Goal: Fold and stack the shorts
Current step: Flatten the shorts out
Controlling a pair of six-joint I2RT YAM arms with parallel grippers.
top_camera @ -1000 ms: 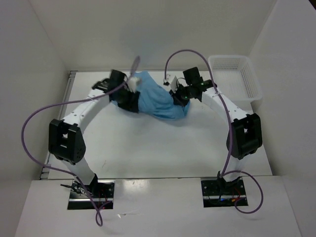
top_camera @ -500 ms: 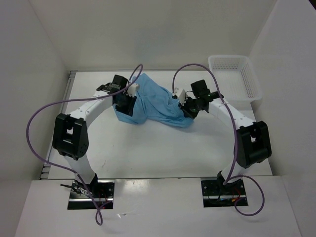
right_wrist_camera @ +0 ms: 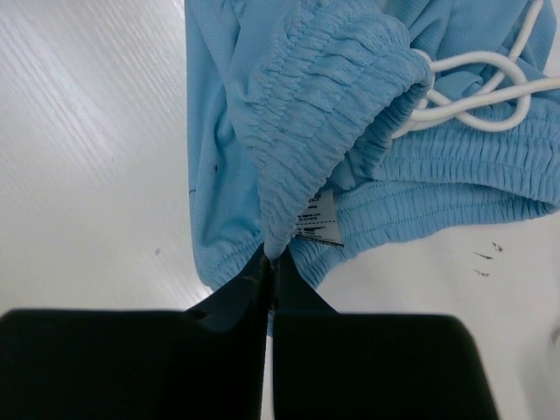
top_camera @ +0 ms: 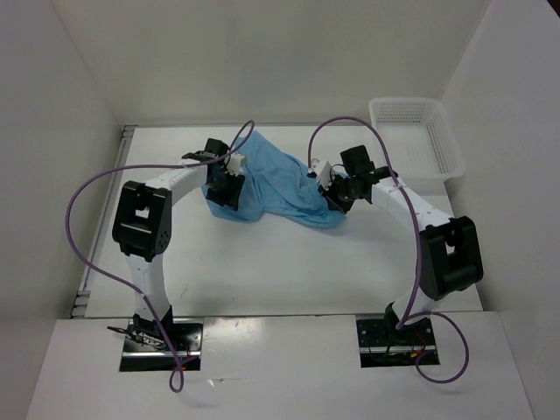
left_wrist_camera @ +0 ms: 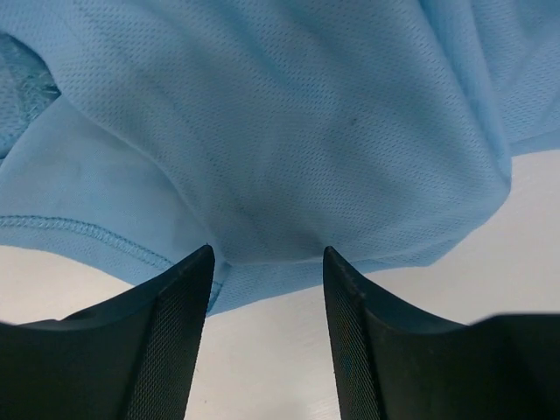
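The shorts [left_wrist_camera: 332, 131] ran past the top and side edges of the left wrist view; in the right wrist view, print on the waistband label [right_wrist_camera: 319, 226] was too small to read.

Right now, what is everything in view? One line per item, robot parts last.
shorts: one, sky blue, crumpled mid-table between the arms
drawstring: one, white, at the waistband
basket: one, white mesh, table's far right corner
table: one, white, under everything
cables: two, purple, looping along the arms
left end effector: one, black, open at the shorts' edge
right end effector: one, black, shut on the waistband
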